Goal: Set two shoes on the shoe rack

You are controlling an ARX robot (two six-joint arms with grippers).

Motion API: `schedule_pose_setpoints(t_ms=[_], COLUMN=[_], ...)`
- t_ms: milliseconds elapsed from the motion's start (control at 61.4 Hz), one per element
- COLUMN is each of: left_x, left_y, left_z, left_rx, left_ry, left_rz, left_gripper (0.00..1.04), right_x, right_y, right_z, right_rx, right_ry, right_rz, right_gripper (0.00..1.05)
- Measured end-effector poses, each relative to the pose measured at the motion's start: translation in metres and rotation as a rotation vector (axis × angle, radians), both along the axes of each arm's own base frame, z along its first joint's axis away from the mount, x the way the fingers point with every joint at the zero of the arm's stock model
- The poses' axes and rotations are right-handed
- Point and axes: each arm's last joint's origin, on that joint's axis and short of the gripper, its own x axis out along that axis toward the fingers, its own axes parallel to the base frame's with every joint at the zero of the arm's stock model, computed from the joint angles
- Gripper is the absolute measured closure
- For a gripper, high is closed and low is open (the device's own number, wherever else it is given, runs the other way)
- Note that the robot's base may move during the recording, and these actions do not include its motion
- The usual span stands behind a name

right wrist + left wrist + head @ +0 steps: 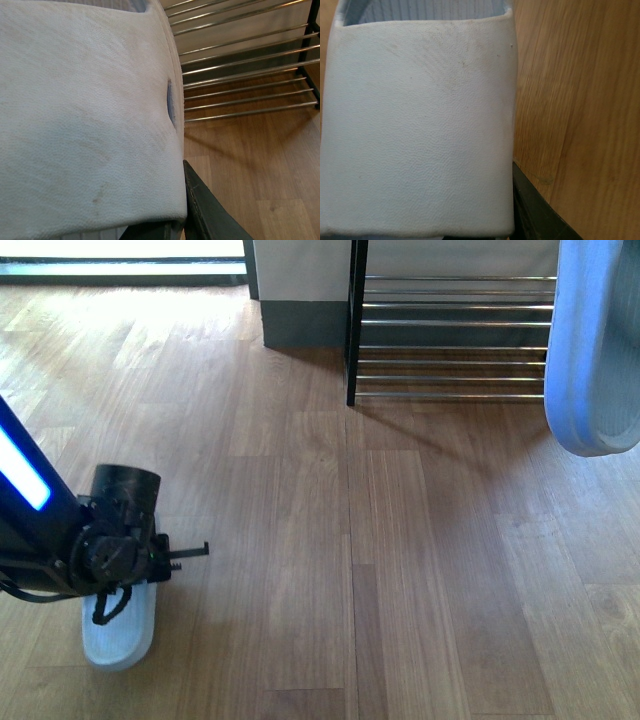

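**One slide aloft, one leaving the floor**

The raised slide (595, 340) is hanging toe-down in the air near the shoe rack (450, 320), and the right gripper (172, 227) is clasping it. The second slide (120, 625) is being lifted off the wooden floor (400, 570), well apart from the rack. The left gripper (118, 575) is clasping it.

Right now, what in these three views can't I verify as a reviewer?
Lower slide: far half hidden under the left arm, front view.
Left pincer: shut, but fingertips unclear; its wrist covers it in front view, the slide's strap fills left wrist view.
Raised slide: cut by front view's top and right edges; holder out of frame.
Shoe rack: upper tiers cut off, right side behind the raised slide.
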Motion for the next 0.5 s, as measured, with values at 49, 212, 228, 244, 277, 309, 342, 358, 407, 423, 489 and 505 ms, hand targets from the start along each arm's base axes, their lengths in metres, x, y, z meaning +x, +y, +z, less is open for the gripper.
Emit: schedule_pose_setpoints(t_ms=[49,212,228,244,277,309,342,358,407,423,489,505], left_x=[-0.008,-0.045,-0.049,-0.053,-0.063,-0.070,-0.084,-0.087,-0.100,-0.106,-0.122,-0.128], left_y=[0.000,-0.001,-0.001,-0.002,-0.002,-0.002,-0.003,-0.003,-0.004,-0.004,-0.006,-0.007], left_z=[0.024,0.088,0.093,0.098,0.114,0.124,0.144,0.149,0.169,0.180,0.204,0.213], left_rx=[0.003,0.037,0.042,0.044,0.046,0.049,0.059,0.061,0.080,0.088,0.114,0.128], left_ry=[-0.026,-0.092,-0.096,-0.101,-0.117,-0.128,-0.152,-0.160,-0.194,-0.212,-0.261,-0.280], left_rz=[0.001,-0.020,-0.024,-0.028,-0.035,-0.039,-0.047,-0.049,-0.054,-0.053,-0.052,-0.052], left_gripper=[1.03,1.03,1.03,1.03,1.03,1.03,1.03,1.03,1.03,1.03,1.03,1.03], right_x=[0.000,0.000,0.000,0.000,0.000,0.000,0.000,0.000,0.000,0.000,0.000,0.000], right_y=[0.000,0.000,0.000,0.000,0.000,0.000,0.000,0.000,0.000,0.000,0.000,0.000], right_z=[0.000,0.000,0.000,0.000,0.000,0.000,0.000,0.000,0.000,0.000,0.000,0.000], right_rx=[0.000,0.000,0.000,0.000,0.000,0.000,0.000,0.000,0.000,0.000,0.000,0.000], right_ry=[0.000,0.000,0.000,0.000,0.000,0.000,0.000,0.000,0.000,0.000,0.000,0.000], right_rz=[0.000,0.000,0.000,0.000,0.000,0.000,0.000,0.000,0.000,0.000,0.000,0.000], right_gripper=[1.03,1.03,1.03,1.03,1.03,1.03,1.03,1.03,1.03,1.03,1.03,1.03])
